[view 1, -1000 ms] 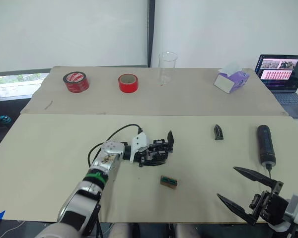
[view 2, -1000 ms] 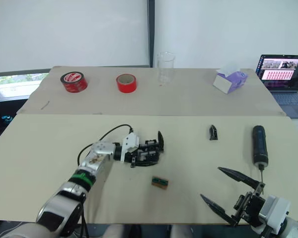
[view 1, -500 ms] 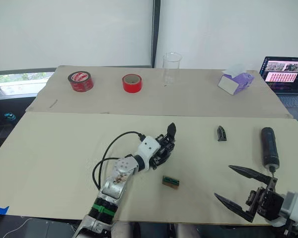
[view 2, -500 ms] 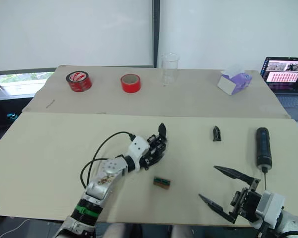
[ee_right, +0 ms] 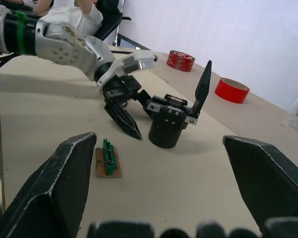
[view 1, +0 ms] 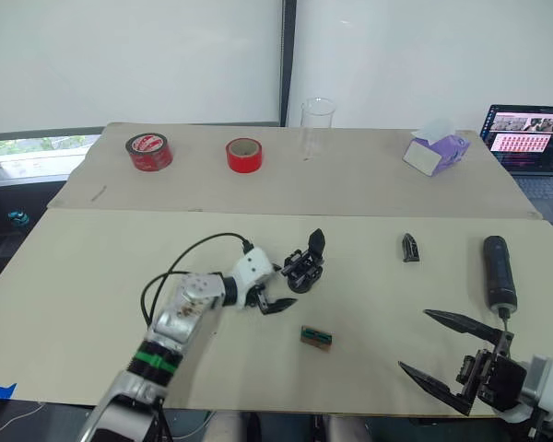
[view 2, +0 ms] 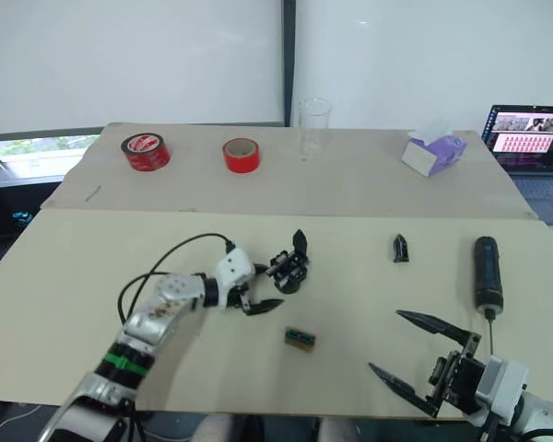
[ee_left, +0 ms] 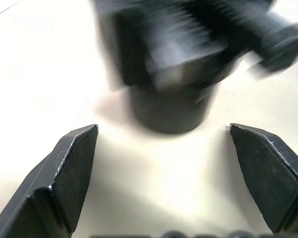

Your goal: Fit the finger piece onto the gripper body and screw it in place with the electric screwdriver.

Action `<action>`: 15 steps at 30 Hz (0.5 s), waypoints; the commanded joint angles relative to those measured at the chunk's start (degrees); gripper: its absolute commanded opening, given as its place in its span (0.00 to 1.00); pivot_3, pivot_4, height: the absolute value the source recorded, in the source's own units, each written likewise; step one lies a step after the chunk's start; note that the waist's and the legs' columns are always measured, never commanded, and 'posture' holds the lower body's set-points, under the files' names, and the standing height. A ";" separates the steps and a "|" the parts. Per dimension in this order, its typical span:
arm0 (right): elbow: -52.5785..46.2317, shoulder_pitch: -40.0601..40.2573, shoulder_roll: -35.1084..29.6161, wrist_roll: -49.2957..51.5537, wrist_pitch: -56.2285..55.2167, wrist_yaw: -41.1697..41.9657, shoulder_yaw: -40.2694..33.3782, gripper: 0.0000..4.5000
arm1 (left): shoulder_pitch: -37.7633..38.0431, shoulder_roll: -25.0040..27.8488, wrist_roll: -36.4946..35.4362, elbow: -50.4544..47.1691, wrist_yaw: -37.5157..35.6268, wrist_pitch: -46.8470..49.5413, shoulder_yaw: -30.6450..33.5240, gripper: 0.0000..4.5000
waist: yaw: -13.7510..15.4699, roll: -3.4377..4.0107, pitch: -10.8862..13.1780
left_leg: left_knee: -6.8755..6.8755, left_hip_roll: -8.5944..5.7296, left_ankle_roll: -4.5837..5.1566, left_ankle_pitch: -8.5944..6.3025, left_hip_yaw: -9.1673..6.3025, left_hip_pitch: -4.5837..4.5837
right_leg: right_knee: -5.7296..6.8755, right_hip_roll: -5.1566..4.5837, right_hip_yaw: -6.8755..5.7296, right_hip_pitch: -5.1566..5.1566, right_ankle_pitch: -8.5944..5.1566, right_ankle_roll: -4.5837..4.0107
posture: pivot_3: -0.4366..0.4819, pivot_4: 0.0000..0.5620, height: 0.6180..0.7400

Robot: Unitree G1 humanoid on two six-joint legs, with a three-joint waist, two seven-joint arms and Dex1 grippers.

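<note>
Your left pincer (view 1: 275, 293) sits low on the beige counter (view 1: 74, 276) with its fingers spread apart, holding nothing. The gripper body (view 1: 305, 267) stands upright on its round base just beyond those fingertips, near but not touching, its one pointed black finger sticking up. In the left wrist view that round base sits between and ahead of the two finger pads (ee_left: 72, 168), with bare counter on either side.

Your right pincer (view 1: 461, 359) hangs over the near right part of the counter, its fingers wide apart and empty. The electric screwdriver (view 1: 497, 272) lies flat just beyond it, its metal bit pointing back toward your pincer. The finger piece (view 1: 408, 246) lies on the counter to the left of the screwdriver, well apart from the gripper body and from both pincers.

A small green-brown block (view 1: 315, 336) lies on the counter near you, below the gripper body and right of your left pincer.

On the far counter you have two red tape rolls (view 1: 148, 151), a clear glass beaker (view 1: 318, 124) and a purple tissue box (view 1: 433, 151). An open laptop (view 1: 533, 147) sits at the far right.
</note>
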 commanded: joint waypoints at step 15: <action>-5.18 4.33 -0.10 0.13 -0.35 -3.70 -1.90 1.00 | -21.62 -10.62 1.99 44.37 -17.57 -31.57 2.55 0.99 | 0.47 -0.13 0.08 | 0.22 -0.23 0.24 -0.13 -0.01 -0.15 | -0.03 -0.15 -0.01 0.01 0.17 0.31 | 0.48 0.27 1.00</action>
